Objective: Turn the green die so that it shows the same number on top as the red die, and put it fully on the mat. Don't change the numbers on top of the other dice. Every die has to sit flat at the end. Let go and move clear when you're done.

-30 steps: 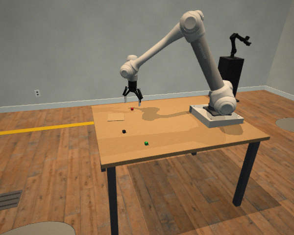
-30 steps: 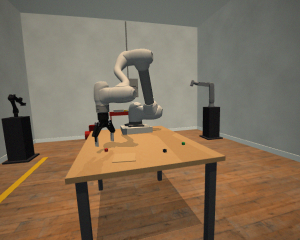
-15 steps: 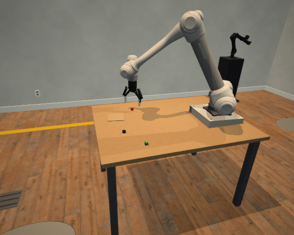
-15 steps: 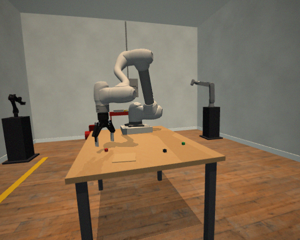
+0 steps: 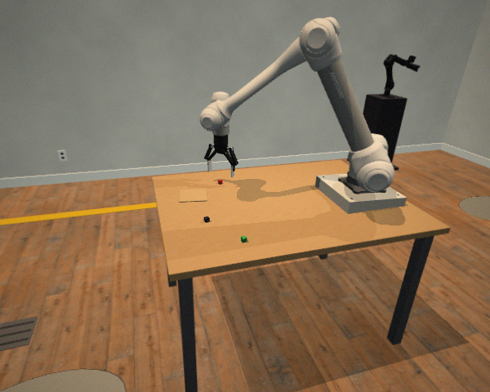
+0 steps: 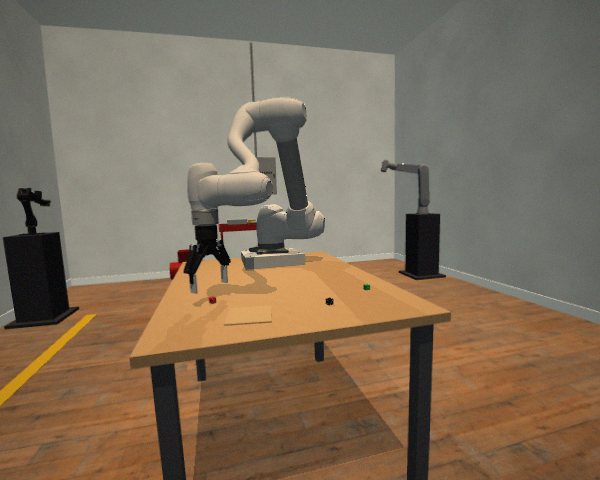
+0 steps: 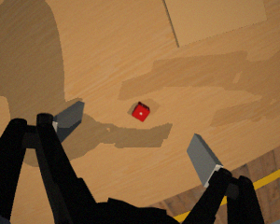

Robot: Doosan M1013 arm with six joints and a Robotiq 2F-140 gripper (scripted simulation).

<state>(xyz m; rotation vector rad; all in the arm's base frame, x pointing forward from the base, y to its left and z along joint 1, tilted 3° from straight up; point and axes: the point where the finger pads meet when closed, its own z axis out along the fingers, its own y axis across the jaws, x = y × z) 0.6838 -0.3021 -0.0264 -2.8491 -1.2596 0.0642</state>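
Note:
The green die point(image 5: 243, 238) sits flat on the table near the front edge, and shows in the exterior view point(image 6: 366, 287) at the right. The red die point(image 5: 220, 181) lies near the table's far side, also in the exterior view point(image 6: 212, 299) and the wrist view point(image 7: 140, 111). The tan mat point(image 5: 193, 194) lies left of the red die, also in the exterior view point(image 6: 248, 315) and the wrist view point(image 7: 213, 4). My gripper point(image 5: 220, 168) point(image 7: 138, 128) is open and empty, hanging just above the red die, fingers to either side.
A black die point(image 5: 207, 219) sits between the mat and the green die, also in the exterior view point(image 6: 328, 301). The arm's base point(image 5: 359, 192) stands at the table's right rear. The table edge is close beyond the red die.

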